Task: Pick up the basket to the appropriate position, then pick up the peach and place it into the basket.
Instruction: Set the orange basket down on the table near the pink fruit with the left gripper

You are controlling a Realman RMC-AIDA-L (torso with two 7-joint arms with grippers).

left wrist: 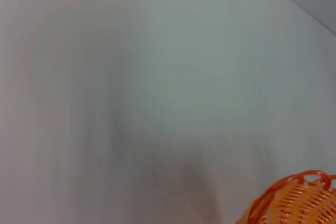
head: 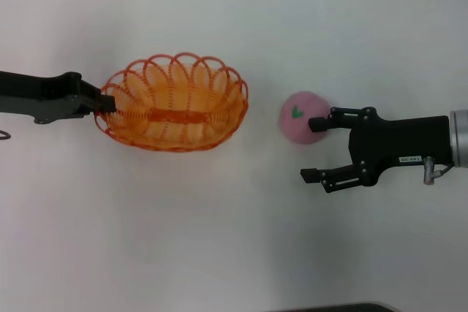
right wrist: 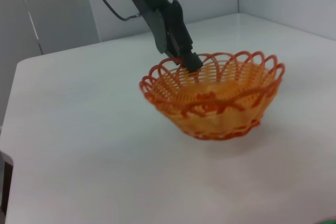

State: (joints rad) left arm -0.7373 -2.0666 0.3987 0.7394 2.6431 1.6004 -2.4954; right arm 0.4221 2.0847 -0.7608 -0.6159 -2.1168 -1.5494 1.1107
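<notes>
**A:** Starting at the left: the left gripper [head: 104, 102] is pinched onto the looped rim of the basket [head: 174, 102]. In the right wrist view its fingers [right wrist: 190, 61] are clamped over one loop, and the basket [right wrist: 212, 95] looks tipped a little, the held side higher. I would judge it is being carried or set into position.

**B:** So what makes that go well?

**A:** Keep the grip on that loop firm and the base level before letting go. A wire basket held by one edge will likely swing or tilt. It should end up close enough for the other arm to reach, yet not touching the fruit.

**B:** And further right?

**A:** The peach [head: 304, 117] sits on the white table [head: 219, 239], apart from the basket with bare surface between them. The right gripper [head: 316, 148] is spread wide; one fingertip is at the peach's side, the other well clear, so it holds nothing.

**B:** Anything in the way?

**A:** Nothing lies between basket and peach. The risk is that fingertip nudging the round peach and rolling it.
</notes>
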